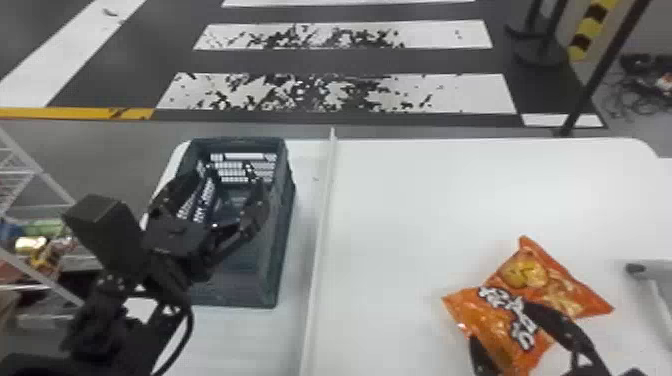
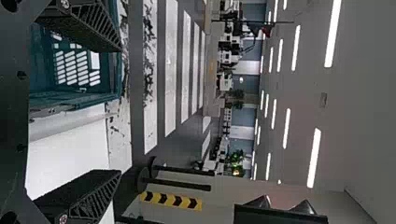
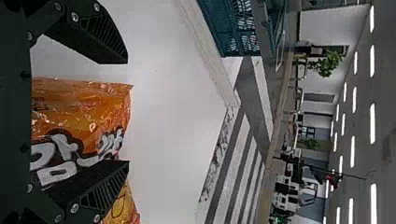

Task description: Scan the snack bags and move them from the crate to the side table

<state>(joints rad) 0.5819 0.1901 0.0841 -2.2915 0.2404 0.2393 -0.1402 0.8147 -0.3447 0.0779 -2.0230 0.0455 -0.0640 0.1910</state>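
Observation:
An orange snack bag (image 1: 500,320) lies on the white table at the right, in front of the robot. My right gripper (image 1: 520,330) is over it, fingers wide apart; one finger crosses the bag's printed face. In the right wrist view the bag (image 3: 79,116) shows between the open fingers of my right gripper (image 3: 127,112), one finger overlapping it. My left gripper (image 1: 225,185) stands open above the dark crate (image 1: 272,270), where no bag can be made out. The left wrist view shows the left gripper (image 2: 121,109) spread wide, with the crate (image 2: 74,95) beyond one finger.
A thin raised white divider (image 1: 320,240) runs along the table between the crate and the bag. At the far left stands a white wire rack (image 1: 37,170) holding items. A grey object with a dark tip (image 1: 650,275) is at the table's right edge; a black pole (image 1: 595,80) rises behind the table.

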